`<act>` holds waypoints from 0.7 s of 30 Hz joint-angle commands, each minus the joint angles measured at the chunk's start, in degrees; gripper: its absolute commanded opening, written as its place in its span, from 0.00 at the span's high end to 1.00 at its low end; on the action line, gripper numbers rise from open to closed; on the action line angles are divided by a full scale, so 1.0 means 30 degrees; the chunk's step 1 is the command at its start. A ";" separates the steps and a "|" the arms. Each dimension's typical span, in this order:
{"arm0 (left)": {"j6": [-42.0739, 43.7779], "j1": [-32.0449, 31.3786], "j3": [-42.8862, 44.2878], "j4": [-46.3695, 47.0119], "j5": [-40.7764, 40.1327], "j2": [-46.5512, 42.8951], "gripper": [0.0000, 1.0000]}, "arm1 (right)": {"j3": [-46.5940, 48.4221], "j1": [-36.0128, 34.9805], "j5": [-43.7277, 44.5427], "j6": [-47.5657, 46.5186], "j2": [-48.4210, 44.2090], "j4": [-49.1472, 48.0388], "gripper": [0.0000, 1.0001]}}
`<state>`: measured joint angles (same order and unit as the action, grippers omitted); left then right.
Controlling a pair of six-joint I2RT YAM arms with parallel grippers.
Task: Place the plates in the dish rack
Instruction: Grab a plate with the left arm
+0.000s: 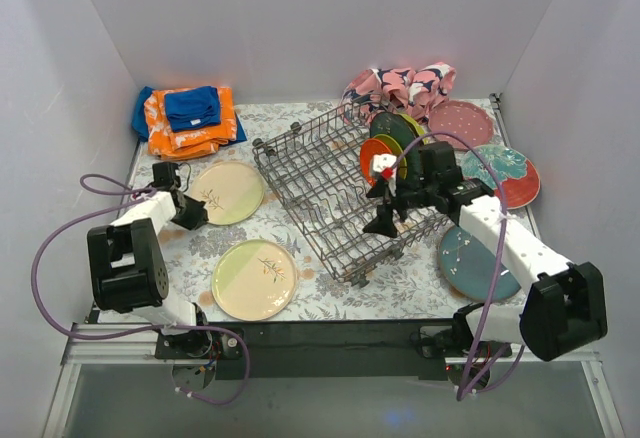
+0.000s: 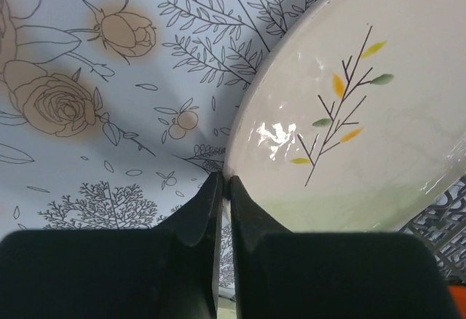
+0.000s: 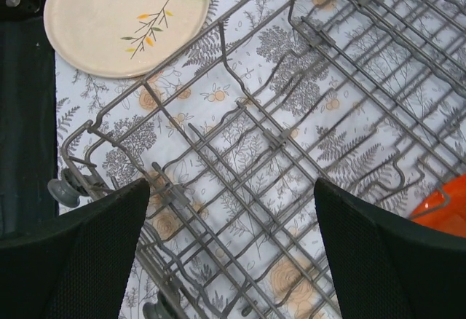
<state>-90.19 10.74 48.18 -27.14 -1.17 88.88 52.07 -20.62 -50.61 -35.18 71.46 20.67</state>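
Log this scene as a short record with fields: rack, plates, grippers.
rack: dish rack, set diagonally mid-table
plates in rack: orange plate, yellow plate and dark green plate, upright at the far end
plates on table: cream plate, cream-and-green plate, pink plate, teal plate, blue plate
left gripper: shut, tips at the cream plate's rim
right gripper: open, above the dish rack, holding nothing
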 commanded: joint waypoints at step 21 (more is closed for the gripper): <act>0.0386 0.1253 -0.1618 -0.0945 0.3553 -0.5399 1.00 | 1.1175 -1.4335 1.4785 -0.5265 1.1332 -0.2664 0.02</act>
<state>-89.32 14.20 43.53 -30.65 5.58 76.03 82.37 -60.23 -14.96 -48.36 102.39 21.74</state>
